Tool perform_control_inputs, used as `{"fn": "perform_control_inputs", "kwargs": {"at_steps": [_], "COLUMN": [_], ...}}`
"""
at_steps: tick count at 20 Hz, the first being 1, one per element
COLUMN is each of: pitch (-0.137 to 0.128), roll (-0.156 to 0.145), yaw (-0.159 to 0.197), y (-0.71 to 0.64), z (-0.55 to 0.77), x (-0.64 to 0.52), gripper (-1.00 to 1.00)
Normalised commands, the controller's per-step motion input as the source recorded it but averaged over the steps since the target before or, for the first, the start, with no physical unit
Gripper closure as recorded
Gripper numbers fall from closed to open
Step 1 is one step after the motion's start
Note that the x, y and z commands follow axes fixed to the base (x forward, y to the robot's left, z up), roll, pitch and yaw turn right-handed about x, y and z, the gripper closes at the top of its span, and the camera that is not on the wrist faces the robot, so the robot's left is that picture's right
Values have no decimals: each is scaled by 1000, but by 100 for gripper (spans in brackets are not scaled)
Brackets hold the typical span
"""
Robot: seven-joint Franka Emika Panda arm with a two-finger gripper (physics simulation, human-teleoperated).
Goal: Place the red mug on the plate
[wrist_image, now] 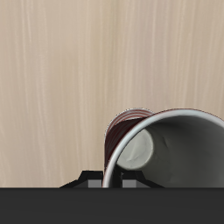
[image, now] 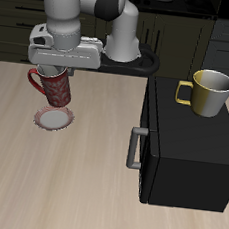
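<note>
The red mug is dark red and speckled, with its loop handle turned away from the black cabinet. It hangs slightly tilted in my gripper, which is shut on its rim. The mug's base is directly over the plate, a small white plate with a red-brown rim, and still a little way above it. They do not touch. In the wrist view the mug's grey-white inside fills much of the frame. A strip of the plate's rim shows beside it.
A black cabinet with a grey handle stands on the table beside the plate. A yellow-olive mug stands on top of it. The robot's base is at the table's back.
</note>
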Motion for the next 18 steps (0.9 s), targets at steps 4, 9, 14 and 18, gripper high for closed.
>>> {"fn": "perform_control_inputs", "kwargs": {"at_steps": [4, 9, 14, 18], "pitch": [11, -7, -9, -14], "roll": [5, -28, -38, -16], "yaw": [2, -1, -6, 2], "y": [33, 9, -57, -97], "z": [-73, -79, -4, 75], "x": [16, 8, 51, 45], "gripper": [100, 100, 100, 100]}}
